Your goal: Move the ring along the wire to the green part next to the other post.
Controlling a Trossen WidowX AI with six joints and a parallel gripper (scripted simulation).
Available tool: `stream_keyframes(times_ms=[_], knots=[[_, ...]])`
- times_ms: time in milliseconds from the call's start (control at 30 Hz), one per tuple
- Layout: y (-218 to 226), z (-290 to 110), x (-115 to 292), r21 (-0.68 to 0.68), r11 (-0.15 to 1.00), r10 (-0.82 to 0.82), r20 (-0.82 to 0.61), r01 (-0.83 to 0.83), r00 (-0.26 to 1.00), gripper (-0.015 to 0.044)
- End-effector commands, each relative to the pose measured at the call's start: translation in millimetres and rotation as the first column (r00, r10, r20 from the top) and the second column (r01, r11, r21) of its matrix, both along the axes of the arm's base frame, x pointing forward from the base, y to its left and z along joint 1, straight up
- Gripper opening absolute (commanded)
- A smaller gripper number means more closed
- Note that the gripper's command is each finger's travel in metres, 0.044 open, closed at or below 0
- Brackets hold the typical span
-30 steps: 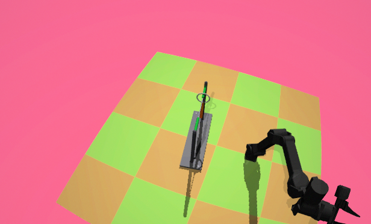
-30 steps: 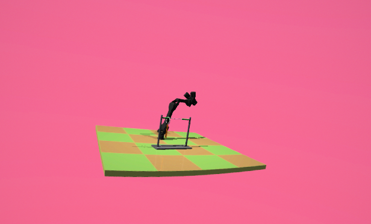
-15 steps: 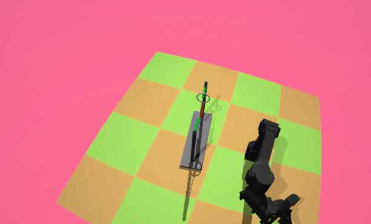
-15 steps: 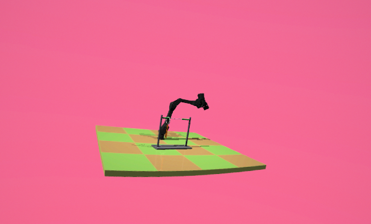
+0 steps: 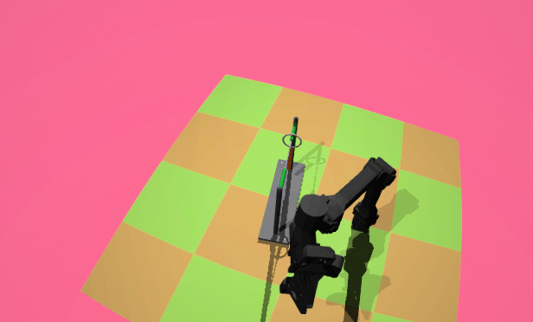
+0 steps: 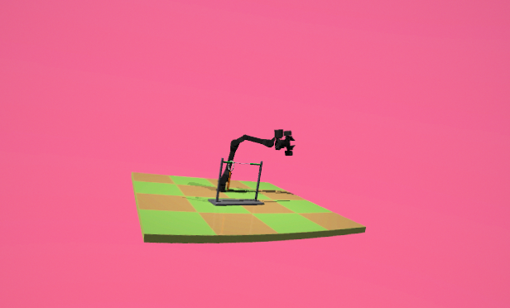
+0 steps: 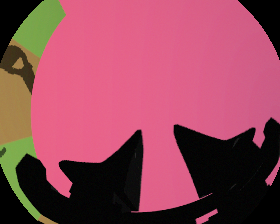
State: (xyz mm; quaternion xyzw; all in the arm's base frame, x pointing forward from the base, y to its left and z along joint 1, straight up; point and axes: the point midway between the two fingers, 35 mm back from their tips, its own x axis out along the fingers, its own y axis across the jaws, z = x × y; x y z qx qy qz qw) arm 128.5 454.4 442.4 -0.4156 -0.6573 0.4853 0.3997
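Observation:
The grey ring (image 5: pixel 283 140) hangs around the wire at the green part (image 5: pixel 294 129) (image 6: pixel 227 162) beside one post (image 5: pixel 296 119) (image 6: pixel 219 182), the left one in the exterior view. Its orange handle (image 5: pixel 290 158) (image 6: pixel 229 182) hangs down, free of the gripper. The other green part (image 5: pixel 283 177) (image 6: pixel 255 164) joins the other post (image 5: pixel 279 212) (image 6: pixel 258 182). Thin grey wire (image 6: pixel 242 163) runs between the green parts. My gripper (image 6: pixel 293 142) (image 7: pixel 158 131) is partly open, with nothing between its fingers. It is higher than the wire, beyond the other post, well away from the ring and handle.
The posts stand on a grey base plate (image 5: pixel 268 225) (image 6: pixel 236 203) on a checkered board (image 5: pixel 163 195) (image 6: pixel 176 223). The arm (image 5: pixel 357 186) (image 6: pixel 257 140) reaches past the stand's side towards the end with the other post. Shadows fall across the board.

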Motion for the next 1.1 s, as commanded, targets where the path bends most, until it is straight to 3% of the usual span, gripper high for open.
stream_keyframes(times_ms=[0, 267, 567, 833, 1067], knots=[[-21, 0, 44, -0.032, 0.993, -0.118, -0.083, 0.116, 0.990, 0.0160], [-83, -10, 139, -0.113, 0.927, -0.375, -0.269, 0.357, 0.887, 0.0160], [-176, -22, 223, -0.196, 0.788, -0.599, -0.464, 0.584, 0.653, 0.0160], [-273, -34, 271, -0.259, 0.628, -0.694, -0.613, 0.734, 0.377, 0.0160], [-362, -45, 291, -0.305, 0.472, -0.681, -0.722, 0.827, 0.121, 0.0160]])
